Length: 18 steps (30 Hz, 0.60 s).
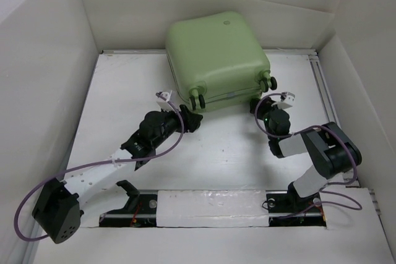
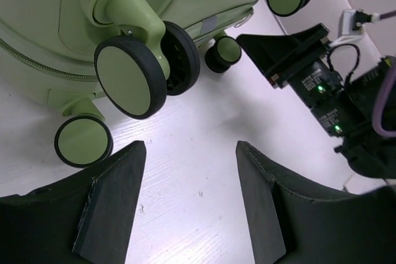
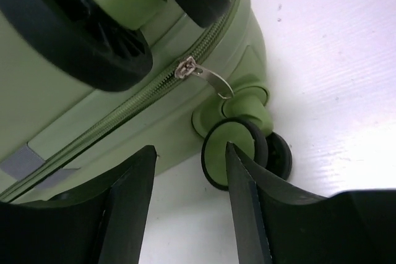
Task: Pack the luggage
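The luggage (image 1: 216, 60), a pale green hard-shell suitcase, lies shut and flat at the back of the table with its wheeled end towards the arms. My left gripper (image 1: 193, 119) hovers just off its near left corner. Its jaws (image 2: 190, 153) are open over bare table, and a green-and-black wheel (image 2: 131, 75) lies just ahead. My right gripper (image 1: 266, 104) sits at the near right corner. It (image 3: 190, 153) is open with nothing between its fingers, below the zipper pull (image 3: 207, 78). One fingertip overlaps a wheel (image 3: 232, 149) in that view.
White walls (image 1: 49, 60) enclose the table on the left, back and right. A rail with foam padding (image 1: 210, 205) runs along the near edge between the arm bases. Purple cables (image 1: 179, 137) loop off both wrists.
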Each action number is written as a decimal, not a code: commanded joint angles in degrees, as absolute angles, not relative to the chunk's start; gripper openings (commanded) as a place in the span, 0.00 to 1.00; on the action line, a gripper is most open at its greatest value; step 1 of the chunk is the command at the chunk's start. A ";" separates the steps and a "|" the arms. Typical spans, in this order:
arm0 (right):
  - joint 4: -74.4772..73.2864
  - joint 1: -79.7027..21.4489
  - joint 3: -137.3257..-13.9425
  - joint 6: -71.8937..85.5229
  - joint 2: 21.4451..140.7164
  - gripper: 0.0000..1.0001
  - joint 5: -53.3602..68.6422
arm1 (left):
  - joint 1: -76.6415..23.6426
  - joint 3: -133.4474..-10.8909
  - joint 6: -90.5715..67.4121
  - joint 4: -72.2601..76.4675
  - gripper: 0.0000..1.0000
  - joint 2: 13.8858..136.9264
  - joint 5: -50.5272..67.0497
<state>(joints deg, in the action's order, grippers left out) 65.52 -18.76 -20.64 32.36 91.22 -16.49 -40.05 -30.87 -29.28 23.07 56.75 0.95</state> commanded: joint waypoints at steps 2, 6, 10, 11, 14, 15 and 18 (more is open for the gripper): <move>70.86 -15.38 -26.44 31.64 92.81 0.55 -11.95 | -40.08 -29.36 -28.21 28.29 0.55 52.73 2.90; 72.67 -15.38 -23.92 34.80 91.67 0.58 -15.82 | -40.08 -28.83 -28.73 28.83 0.55 51.94 4.57; 68.23 -13.89 -27.41 35.42 92.45 0.58 -12.84 | -40.08 -28.31 -28.74 28.83 0.54 51.42 5.10; 63.59 -13.19 -28.99 35.42 92.46 0.58 -11.87 | -40.08 -28.30 -28.74 28.83 0.54 51.42 5.10; 58.30 -13.18 -33.13 35.42 93.77 0.58 -10.63 | -40.08 -28.30 -28.74 28.83 0.54 50.89 5.10; 58.27 -12.57 -33.74 34.90 94.48 0.58 -9.33 | -40.08 -28.30 -28.74 28.83 0.53 50.89 5.10; 58.27 -11.87 -34.80 34.19 95.10 0.50 -5.72 | -40.08 -28.30 -28.74 28.83 0.51 49.66 5.10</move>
